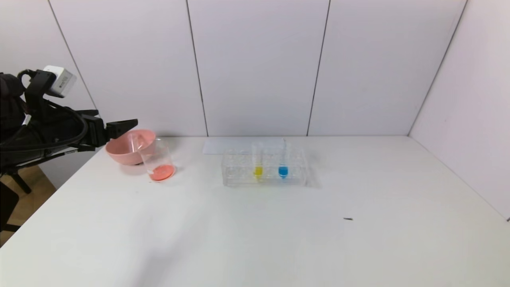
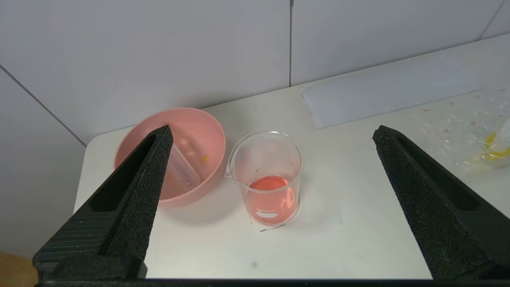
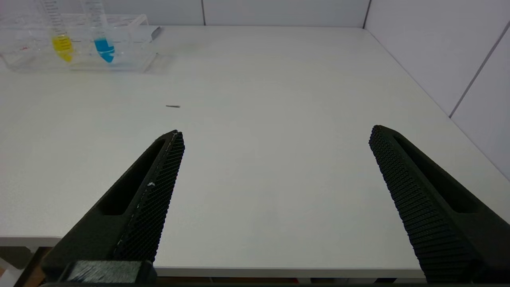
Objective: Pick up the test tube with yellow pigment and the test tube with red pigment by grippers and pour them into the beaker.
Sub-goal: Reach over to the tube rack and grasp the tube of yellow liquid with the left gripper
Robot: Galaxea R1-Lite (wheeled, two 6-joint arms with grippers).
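Observation:
The beaker (image 1: 159, 159) stands beside the pink bowl and holds red-orange liquid; it also shows in the left wrist view (image 2: 271, 187). The test tube with yellow pigment (image 1: 258, 165) stands upright in the clear rack, and shows in the right wrist view (image 3: 59, 36). No tube holding red liquid shows. A clear empty graduated tube (image 2: 181, 171) lies in the pink bowl. My left gripper (image 1: 119, 119) is open and empty, raised left of the bowl and beaker (image 2: 273, 129). My right gripper (image 3: 275, 129) is open and empty over the table's front edge, outside the head view.
The pink bowl (image 1: 121, 149) sits at the table's back left. The clear rack (image 1: 239, 175) also holds a blue-liquid tube (image 1: 283, 167). A white sheet (image 1: 215, 146) lies behind the rack. A small dark speck (image 1: 348, 219) lies on the table.

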